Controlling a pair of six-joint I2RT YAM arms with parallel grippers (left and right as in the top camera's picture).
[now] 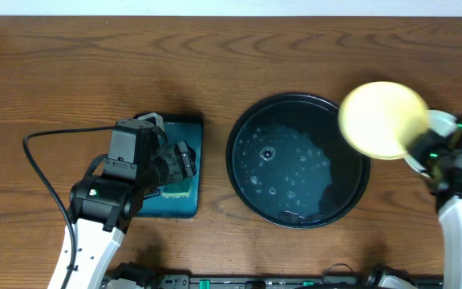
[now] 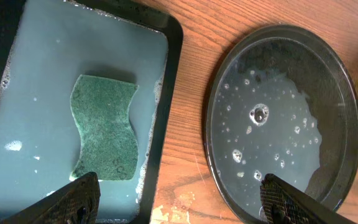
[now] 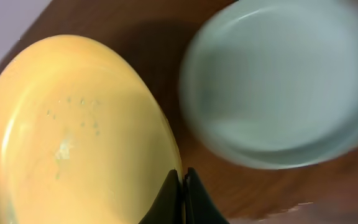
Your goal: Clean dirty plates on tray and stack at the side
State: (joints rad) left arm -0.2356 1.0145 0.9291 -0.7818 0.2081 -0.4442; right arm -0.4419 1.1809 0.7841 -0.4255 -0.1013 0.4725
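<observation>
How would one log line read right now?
right gripper: shut on yellow plate | left gripper: open over teal tray with sponge | black tray: soapy water, no plates | mint plate: on table

A pale yellow plate [image 1: 383,119], wet and lifted, hangs over the right rim of the round black tray [image 1: 234,156] of bubbly water, beside a pale mint-blue plate [image 3: 278,81] on the wood tabletop [image 1: 215,48].

The mint plate [image 3: 278,87] blurs right of the yellow plate [image 3: 73,137], top edge clipped; overhead, it's mostly hidden behind the right gripper.
</observation>
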